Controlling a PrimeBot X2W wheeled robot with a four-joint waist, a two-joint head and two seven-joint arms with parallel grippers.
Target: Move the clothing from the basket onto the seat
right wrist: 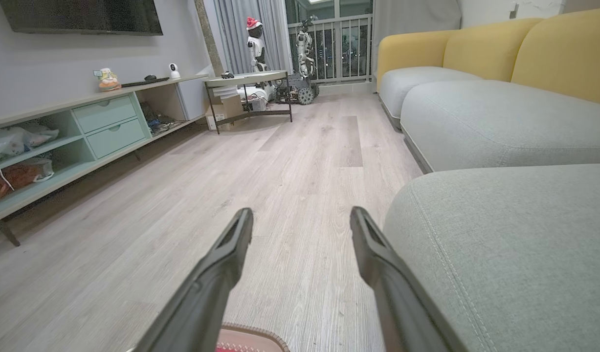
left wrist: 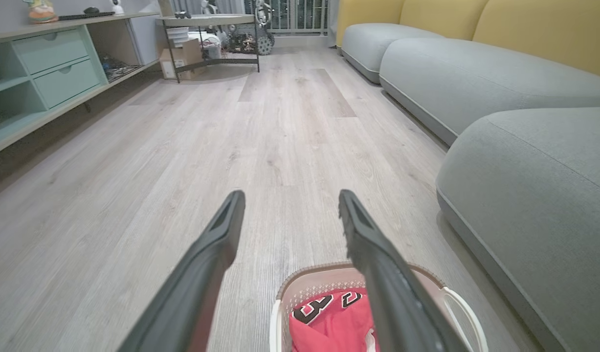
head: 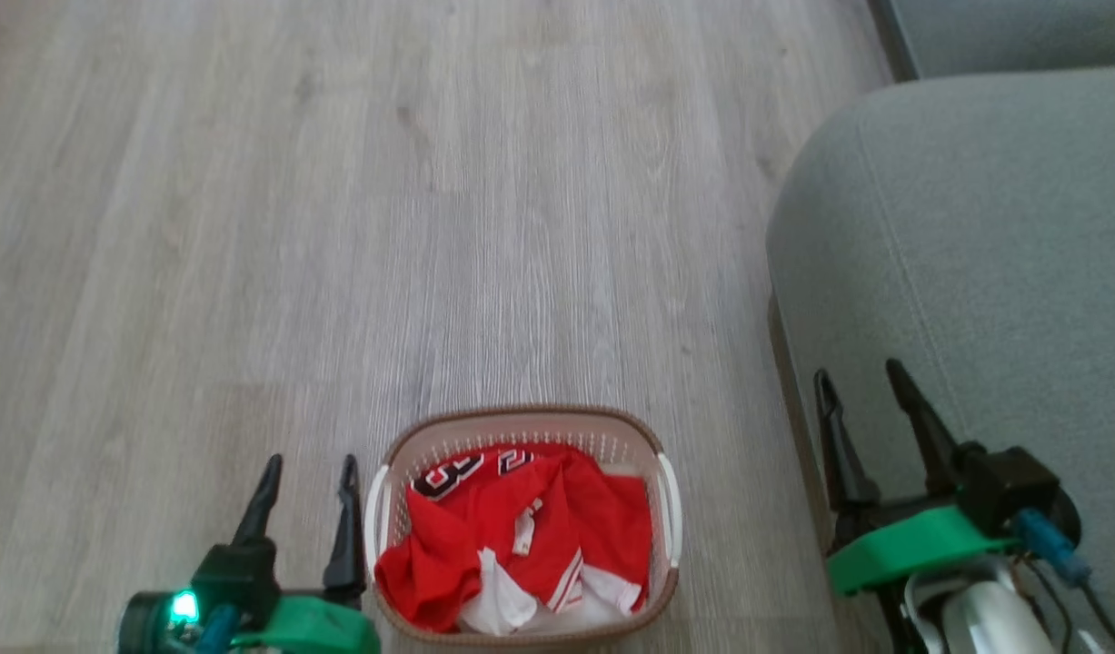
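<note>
Red jerseys (head: 521, 536) are heaped in the cream basket (head: 521, 413) beside the sofa cushion (head: 975, 254). Left gripper (head: 311, 461) and right gripper (head: 859, 371) are held spread, empty.

You see red clothing (head: 512, 522) with white trim and black-and-white numerals, a cream basket (head: 521, 414) with brown rim, a grey-green seat (head: 975, 227), a pale wood-grain floor (head: 339, 227).

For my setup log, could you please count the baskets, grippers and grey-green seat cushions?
Cream basket: 1
Grippers, left gripper and right gripper: 2
Grey-green seat cushions: 3
Total: 6
</note>
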